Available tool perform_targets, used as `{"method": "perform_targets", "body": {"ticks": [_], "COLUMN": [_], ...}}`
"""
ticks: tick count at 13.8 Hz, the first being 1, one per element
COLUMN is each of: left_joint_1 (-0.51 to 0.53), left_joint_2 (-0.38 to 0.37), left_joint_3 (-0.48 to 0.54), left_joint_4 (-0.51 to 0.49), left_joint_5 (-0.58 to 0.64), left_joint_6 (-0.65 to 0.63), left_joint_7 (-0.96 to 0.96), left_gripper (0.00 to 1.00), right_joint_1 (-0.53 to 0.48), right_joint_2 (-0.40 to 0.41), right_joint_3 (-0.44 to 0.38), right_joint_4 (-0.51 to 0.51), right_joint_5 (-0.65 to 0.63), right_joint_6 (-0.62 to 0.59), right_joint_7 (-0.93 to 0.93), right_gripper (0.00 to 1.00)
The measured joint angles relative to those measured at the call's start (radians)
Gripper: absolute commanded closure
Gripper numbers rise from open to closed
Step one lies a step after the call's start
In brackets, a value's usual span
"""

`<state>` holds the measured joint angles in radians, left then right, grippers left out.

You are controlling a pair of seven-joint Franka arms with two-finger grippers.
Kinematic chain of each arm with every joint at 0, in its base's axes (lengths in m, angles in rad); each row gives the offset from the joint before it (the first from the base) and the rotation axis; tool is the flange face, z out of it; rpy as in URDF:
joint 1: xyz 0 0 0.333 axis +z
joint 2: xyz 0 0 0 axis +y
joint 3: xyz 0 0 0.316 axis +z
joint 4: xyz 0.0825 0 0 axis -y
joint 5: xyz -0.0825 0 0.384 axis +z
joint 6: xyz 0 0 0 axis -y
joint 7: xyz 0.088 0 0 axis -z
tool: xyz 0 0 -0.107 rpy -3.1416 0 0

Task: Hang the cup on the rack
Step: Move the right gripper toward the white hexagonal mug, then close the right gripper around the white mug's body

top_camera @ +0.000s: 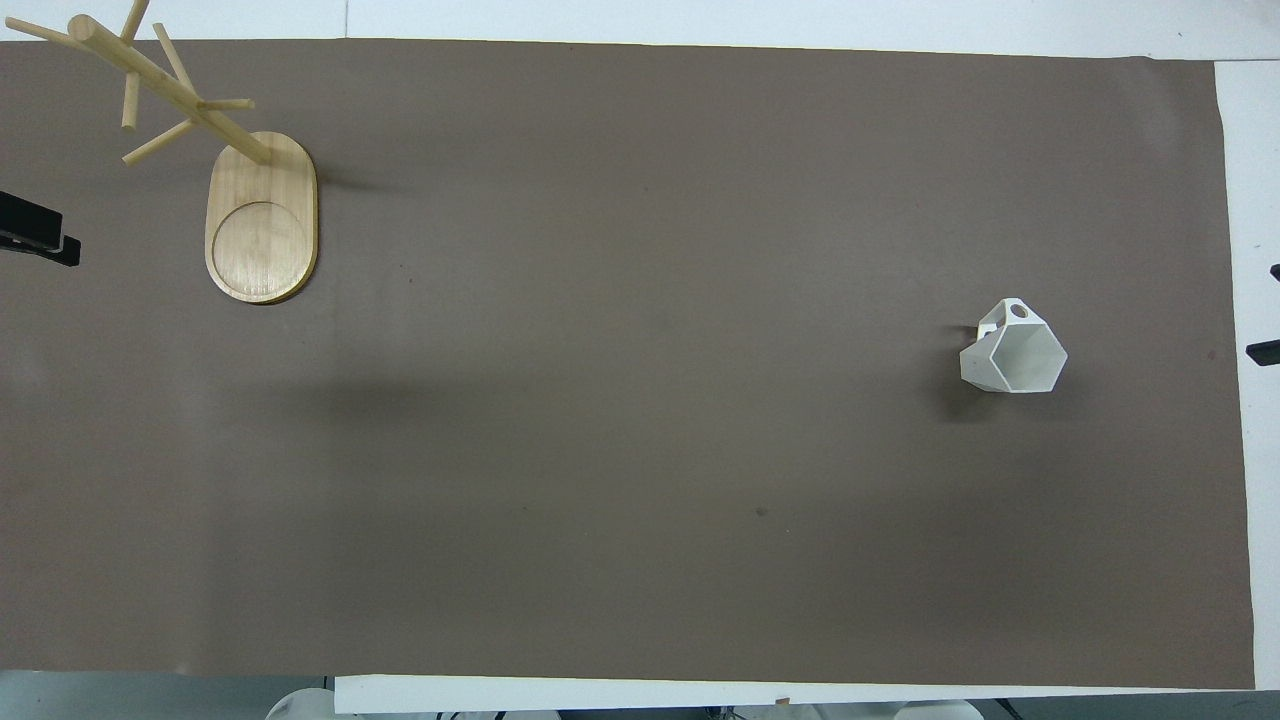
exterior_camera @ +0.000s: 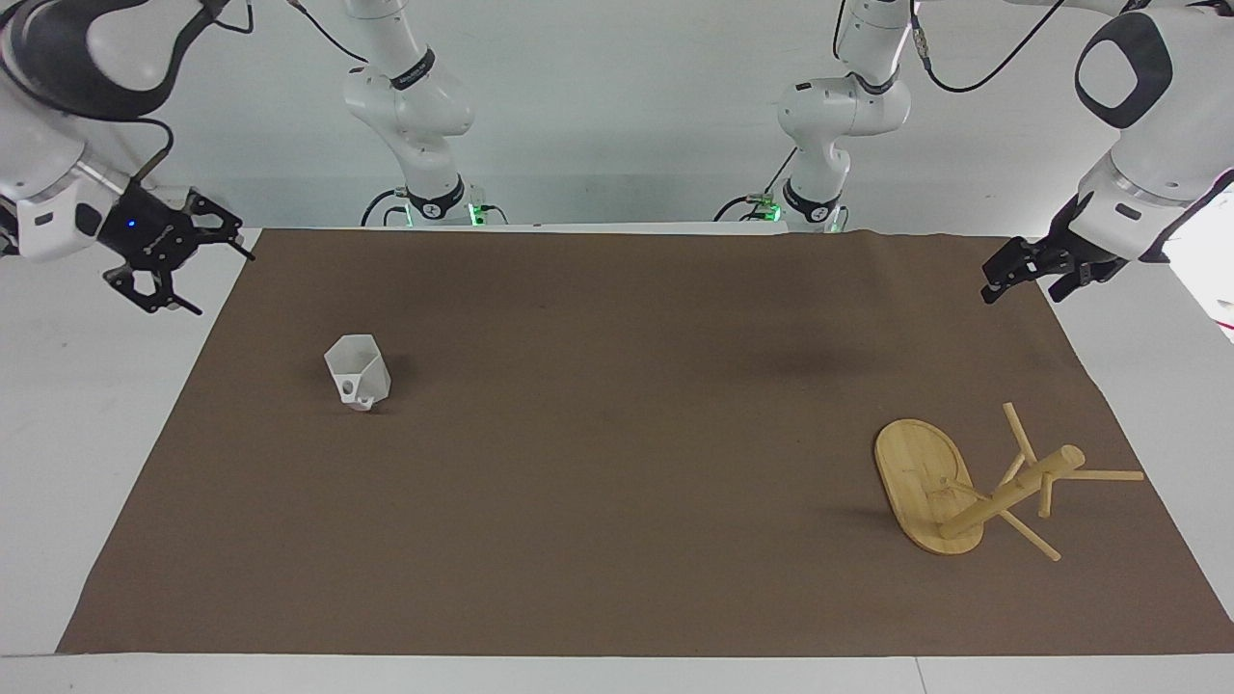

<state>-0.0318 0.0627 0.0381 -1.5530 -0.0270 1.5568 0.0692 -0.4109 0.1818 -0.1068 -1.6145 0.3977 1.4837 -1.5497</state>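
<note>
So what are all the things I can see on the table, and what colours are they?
cup: one, white, standing on the mat toward the right arm's end of the table, open top up.
rack: one, light bamboo, on the mat toward the left arm's end, farther from the robots than the cup; no cup hangs on its pegs.
mat: one, brown, covering most of the table.
table: one, white, showing around the mat's edges.
right gripper: one, black, open, empty, in the air over the table's white edge at the right arm's end.
left gripper: one, black, open, empty, in the air over the mat's edge at the left arm's end, waiting.
</note>
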Motion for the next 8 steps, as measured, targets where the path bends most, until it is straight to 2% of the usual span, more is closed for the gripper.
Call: {"method": "perform_targets", "body": {"ticks": [2,5,8], "left_joint_1": [0.000,0.000,0.000], "left_joint_2": [0.000,0.000,0.000], "left_joint_3": [0.000,0.000,0.000], "left_joint_4": [0.000,0.000,0.000], "left_joint_5": [0.000,0.000,0.000], "left_joint_6": [0.000,0.000,0.000], "left_joint_7": [0.000,0.000,0.000], "left_gripper": [0.00,0.00,0.00], "right_joint_1": [-0.111,-0.191,-0.199], "right_joint_2": [0.125,0.291,0.337], "right_joint_3": [-0.001,-0.001,0.002], "right_joint_4": [0.004,-0.005,-0.136], "right_joint_5": [0.155,0.338,0.466], "right_joint_6": [-0.040,-0.125,-0.151], "right_joint_7": [-0.269,-0.562,-0.776], "right_gripper": [0.00,0.00,0.00]}}
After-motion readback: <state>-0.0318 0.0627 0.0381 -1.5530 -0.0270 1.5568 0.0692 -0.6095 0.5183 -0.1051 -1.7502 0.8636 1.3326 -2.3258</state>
